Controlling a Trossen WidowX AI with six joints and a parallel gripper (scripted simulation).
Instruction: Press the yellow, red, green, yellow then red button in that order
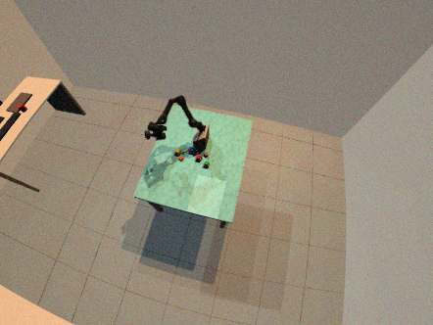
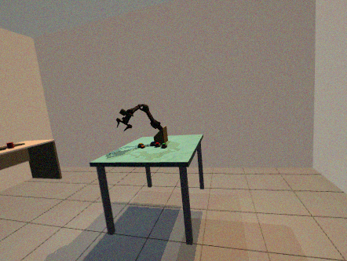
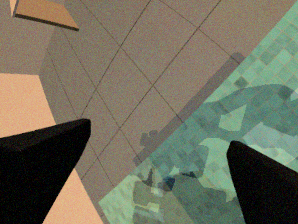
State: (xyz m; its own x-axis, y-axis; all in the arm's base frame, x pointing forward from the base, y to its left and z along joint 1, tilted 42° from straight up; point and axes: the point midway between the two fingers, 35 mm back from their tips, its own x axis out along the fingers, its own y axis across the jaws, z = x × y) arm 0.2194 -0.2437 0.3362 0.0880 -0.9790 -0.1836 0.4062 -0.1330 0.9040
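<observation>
Left of centre in the top view, the pincer (image 1: 149, 134) hangs spread and empty beyond the desk (image 1: 216, 196); step one (I judge) needs lowering onto the yellow button (image 1: 177, 152).

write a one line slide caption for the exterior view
WidowX arm reaches out from its base on the green table, open empty gripper hanging high above the table's edge, well away from the buttons.

A green mottled table (image 1: 216, 196) stands on dark legs at mid-frame in the top view, on a tiled floor (image 1: 304, 255). On its upper half lie the yellow button (image 1: 177, 152), red button (image 1: 198, 158), green button (image 1: 206, 164), a blue button (image 1: 192, 151) and an orange block (image 1: 180, 158).
</observation>
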